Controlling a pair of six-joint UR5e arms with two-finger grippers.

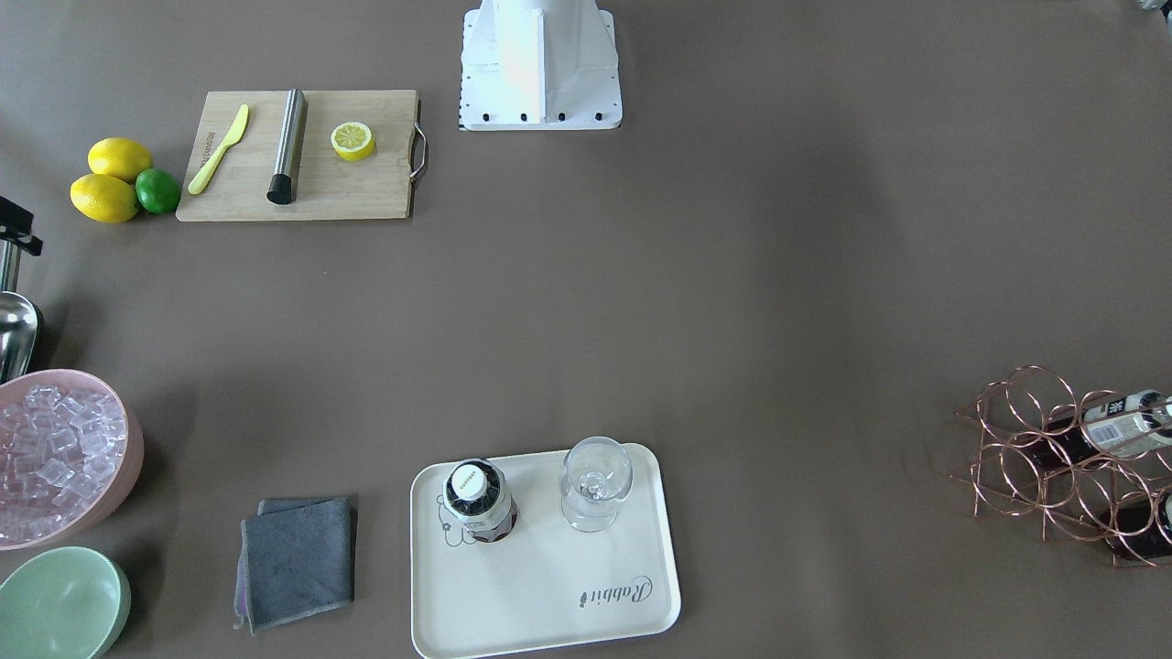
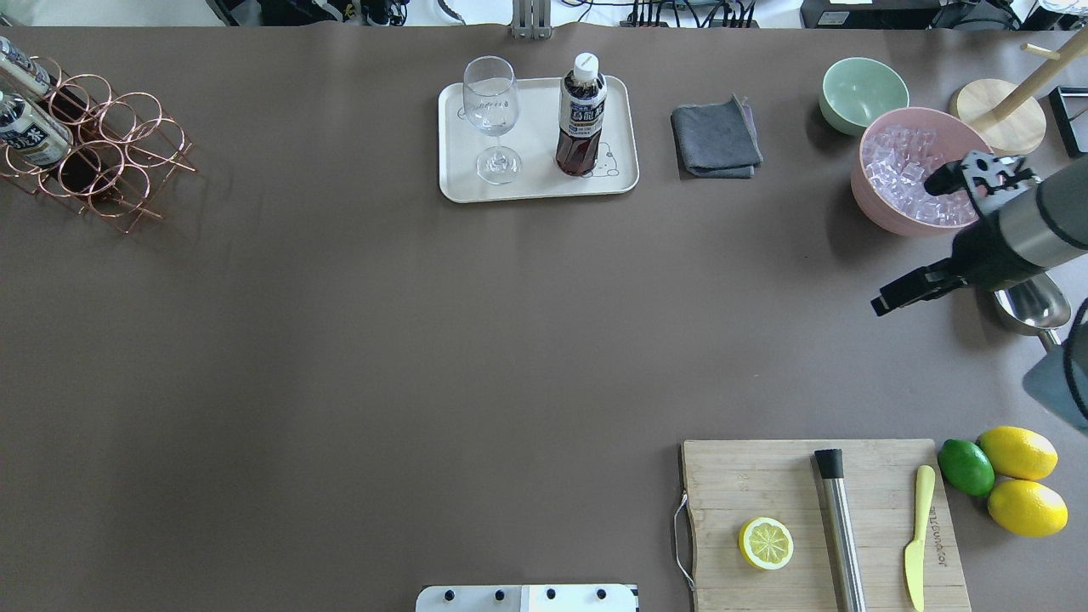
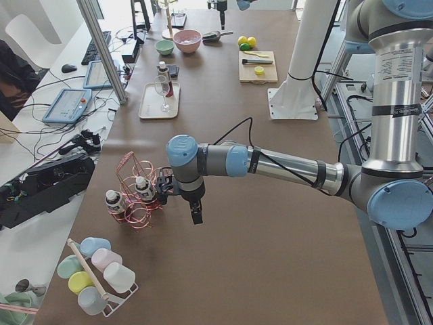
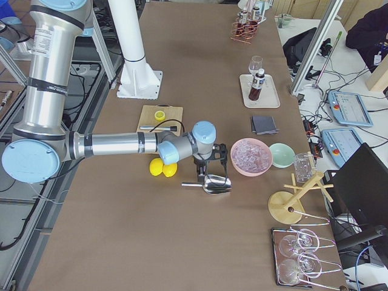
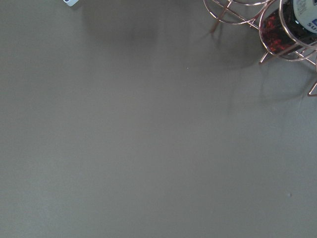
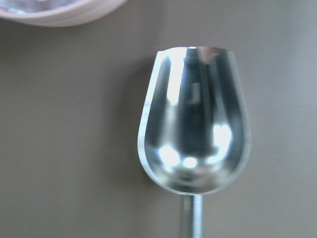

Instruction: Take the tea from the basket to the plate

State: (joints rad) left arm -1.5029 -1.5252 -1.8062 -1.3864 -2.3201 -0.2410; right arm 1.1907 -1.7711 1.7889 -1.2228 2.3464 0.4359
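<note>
One tea bottle (image 2: 581, 115) stands upright on the cream plate (image 2: 535, 183), beside a clear stemmed glass (image 2: 492, 115); the front-facing view shows the bottle (image 1: 478, 499) and the plate (image 1: 549, 595) too. The copper wire basket (image 2: 110, 144) at the far left holds two more tea bottles (image 2: 25, 132). My left gripper (image 3: 197, 218) hovers near the basket (image 3: 135, 193) and shows only in the exterior left view; I cannot tell if it is open. My right gripper (image 2: 880, 304) hangs over a metal scoop (image 6: 193, 144), far from the plate; its jaws are unclear.
A pink bowl of ice (image 2: 914, 174), a pale green bowl (image 2: 858, 92) and a grey cloth (image 2: 716, 138) lie right of the plate. A cutting board (image 2: 816, 518) with a lemon half, steel muddler and yellow knife is at the near right, next to lemons and a lime (image 2: 965, 466).
</note>
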